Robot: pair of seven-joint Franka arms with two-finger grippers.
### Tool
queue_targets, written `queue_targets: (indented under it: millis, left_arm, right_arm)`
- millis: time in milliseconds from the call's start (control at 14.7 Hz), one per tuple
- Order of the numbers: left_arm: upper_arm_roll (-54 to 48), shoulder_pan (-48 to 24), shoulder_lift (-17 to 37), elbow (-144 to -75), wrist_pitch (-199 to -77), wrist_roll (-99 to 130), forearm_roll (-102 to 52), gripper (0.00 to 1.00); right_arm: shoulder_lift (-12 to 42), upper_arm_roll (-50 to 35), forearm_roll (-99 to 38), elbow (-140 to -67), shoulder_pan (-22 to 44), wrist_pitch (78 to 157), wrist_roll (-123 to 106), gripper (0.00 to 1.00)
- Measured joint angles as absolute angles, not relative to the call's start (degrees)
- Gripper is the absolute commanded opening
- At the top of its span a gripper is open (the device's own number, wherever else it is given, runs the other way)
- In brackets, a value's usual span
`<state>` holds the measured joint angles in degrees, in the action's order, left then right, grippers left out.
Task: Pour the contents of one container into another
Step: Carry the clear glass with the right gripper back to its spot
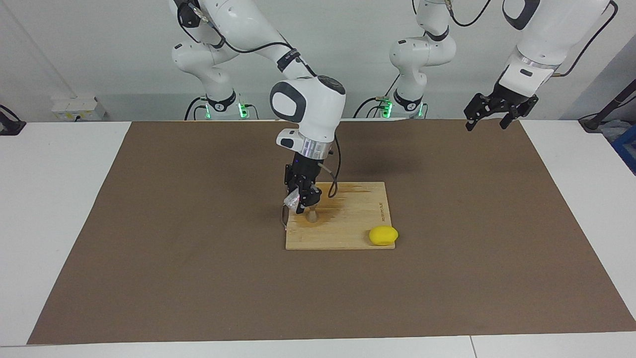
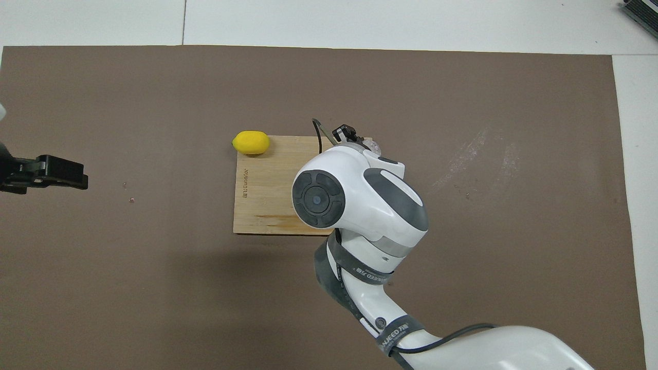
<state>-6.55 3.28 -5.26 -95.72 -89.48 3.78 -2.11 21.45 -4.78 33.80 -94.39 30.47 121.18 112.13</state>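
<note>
Jigger (image 1: pixel 312 215) half hidden under right jaws (image 1: pixel 300 203) clamping tilted cup (image 1: pixel 291 200).

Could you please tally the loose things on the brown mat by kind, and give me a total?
Clear cup, tilted in the right gripper over the jigger: 1
Metal jigger, upright on the board: 1
Wooden cutting board: 1
Yellow lemon-like lump, at the board's corner: 1
Total: 4

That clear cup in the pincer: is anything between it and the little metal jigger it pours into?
Nothing visible. The right pincer holds the clear cup tipped right over the jigger, which stands on the wooden board. The yellow lump sits at the board's corner, out of the way. The left pincer waits aside.
</note>
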Motion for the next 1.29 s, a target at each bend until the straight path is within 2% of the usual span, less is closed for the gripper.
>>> queue_targets:
  millis: [749,1294]
  left_arm:
    - [-6.6,3.3,-5.3,-95.7,-89.5,3.8,-2.1,1.00]
    - [-6.6,3.3,-5.3,-95.7,-89.5,3.8,-2.1,1.00]
  right_arm:
    - [21.3,-4.7,24.6,-93.4,29.4,121.2,112.1,0.17]
    - [21.2,-4.6,14.5,-92.3,25.4,121.2,108.6,0.17]
